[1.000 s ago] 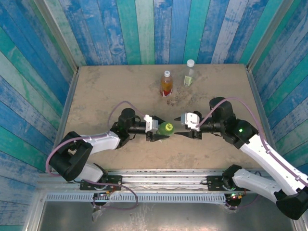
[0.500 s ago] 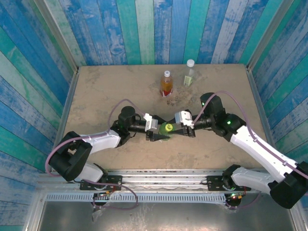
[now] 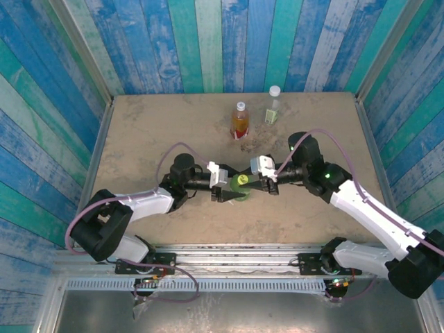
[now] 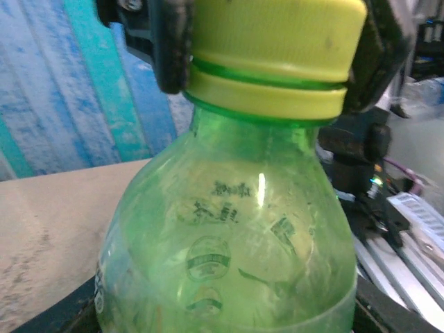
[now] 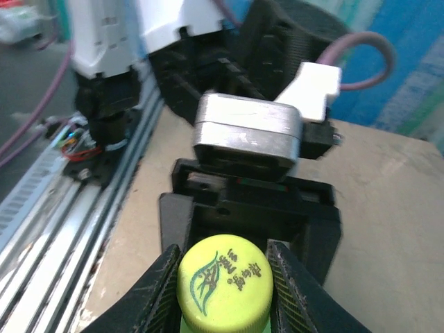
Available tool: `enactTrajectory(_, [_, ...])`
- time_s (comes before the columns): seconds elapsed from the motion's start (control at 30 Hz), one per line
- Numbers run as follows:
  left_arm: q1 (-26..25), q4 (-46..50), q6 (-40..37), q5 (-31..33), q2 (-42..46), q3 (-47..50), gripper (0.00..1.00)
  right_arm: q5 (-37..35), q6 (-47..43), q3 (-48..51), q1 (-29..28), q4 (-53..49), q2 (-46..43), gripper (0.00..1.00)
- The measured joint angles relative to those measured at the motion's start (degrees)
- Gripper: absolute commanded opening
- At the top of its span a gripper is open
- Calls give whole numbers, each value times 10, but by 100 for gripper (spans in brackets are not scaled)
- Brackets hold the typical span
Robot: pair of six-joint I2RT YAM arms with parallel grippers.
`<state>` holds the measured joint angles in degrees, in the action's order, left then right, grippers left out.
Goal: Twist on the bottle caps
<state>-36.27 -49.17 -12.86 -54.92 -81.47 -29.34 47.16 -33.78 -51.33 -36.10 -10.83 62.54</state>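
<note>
Green bottle point(image 3: 241, 191) upright near the middle of the table point(image 3: 152, 132), between the two arms, with its yellow-green cap point(image 5: 224, 281) sitting on the neck.

Left gripper point(image 3: 232, 192): clamped on the body of the green bottle and acting as my vise. In the left wrist view the body spans the frame between its dark fingers point(image 4: 59, 316).

Right gripper point(image 5: 224, 291): closed around the cap from the opposite side. Its fingers point(image 5: 165, 288) press on the ribbed edge on either side, and the printed top of the cap shows between them. The same pair flanks the cap in the left wrist view, above the collar ring.

Step in hand, as I judge it: turning this cap down onto its thread. To do it well I would:
- grip the cap itself and not the collar ring below it;
- line up the wrist's turning axis with the neck, so that the cap spins instead of wobbling;
- press down lightly for the first turn so the thread catches;
- hold the left grip firm, or the bottle will spin with the cap;
- let go and take a new grip when the wrist runs out of travel.

From the side the cap looks level. I cannot tell how far the thread has engaged.

Far side of the table: the amber bottle point(image 3: 239, 121) and the clear bottle point(image 3: 272, 105) stand close together, each with a white cap on top.
</note>
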Motion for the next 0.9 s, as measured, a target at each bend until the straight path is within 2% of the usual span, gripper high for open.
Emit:
enactTrajectory(0.07, [0,-26,14,42,0,11,61,-44,50,30,-6,56,-16,9])
enactTrajectory(0.17, [-5,-49,28,106,0,26,62,-150,136,82,-34,144,-40,7])
enactTrajectory(0.37, [-27,-55,39,205,0,32,62,-433,275,146,-143,244,-70,9])
enactTrajectory(0.43, [-32,-59,43,229,0,32,61,-511,316,146,-171,251,-67,15])
enactTrajectory(0.53, [-37,-65,56,255,-1,31,62,-577,355,126,-192,233,-56,29])
enactTrajectory(0.63, [-38,-67,64,262,0,22,62,-592,345,97,-196,198,-55,49])
enactTrajectory(0.67, [-37,-66,66,264,0,16,62,-585,330,92,-196,188,-59,53])
enactTrajectory(0.77, [-29,-59,72,242,0,-2,62,-516,276,78,-169,150,-89,57])
enactTrajectory(0.9, [-9,-23,78,177,0,-28,59,-342,226,37,-62,94,-122,57])
